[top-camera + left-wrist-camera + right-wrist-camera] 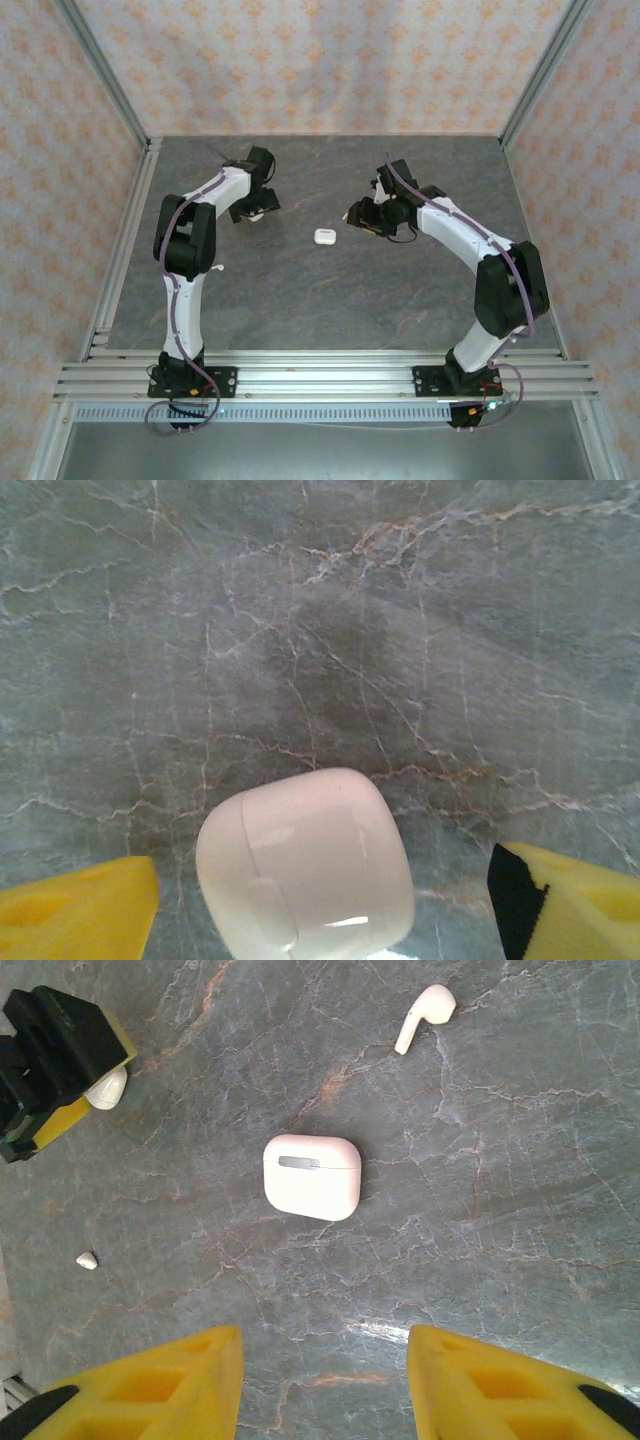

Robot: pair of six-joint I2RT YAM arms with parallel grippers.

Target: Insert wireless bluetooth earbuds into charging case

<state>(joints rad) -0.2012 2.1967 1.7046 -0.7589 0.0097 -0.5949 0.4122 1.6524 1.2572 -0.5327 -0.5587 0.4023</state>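
A closed white charging case [312,1176] lies in the middle of the grey marble table [330,290], and shows small from above [323,237]. My right gripper [325,1360] hovers open just short of it, nothing between its yellow fingers [170,1385]. A second closed white case [305,865] lies on the table between the wide-apart fingers of my left gripper [322,890], which is open and touches it on neither side. One white earbud [425,1015] with a short stem lies loose beyond the middle case, near the left arm [218,268].
A tiny white bit [88,1259] lies on the table behind and to the right of the middle case. The left gripper [55,1060] stands over its case at the far left of the right wrist view. Aluminium rails [120,250] and patterned walls bound the table.
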